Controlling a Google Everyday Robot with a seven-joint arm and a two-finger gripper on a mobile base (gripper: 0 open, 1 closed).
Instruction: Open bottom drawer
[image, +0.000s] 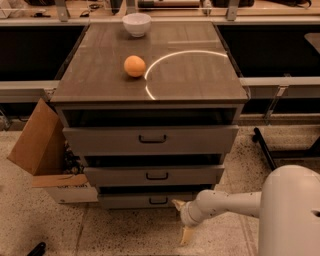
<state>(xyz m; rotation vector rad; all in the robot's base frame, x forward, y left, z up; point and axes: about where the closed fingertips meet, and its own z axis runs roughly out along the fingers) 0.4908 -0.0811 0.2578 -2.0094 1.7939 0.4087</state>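
The bottom drawer (145, 200) is the lowest and narrowest grey front of the cabinet, with a small dark bail handle (158, 200). It sits near the floor. My gripper (182, 219) is low by the floor, just right of that handle and in front of the drawer's right part. Its two pale fingers are spread apart, one (178, 204) pointing up towards the drawer front and one (185, 235) pointing down at the floor. It holds nothing.
Above are the mid-sized drawer (154, 175) and the top, widest drawer (150, 139). An orange (134, 66) and a white bowl (136, 24) sit on the cabinet top. An open cardboard box (42, 150) stands at the left. A dark metal frame leg (265, 150) lies at the right.
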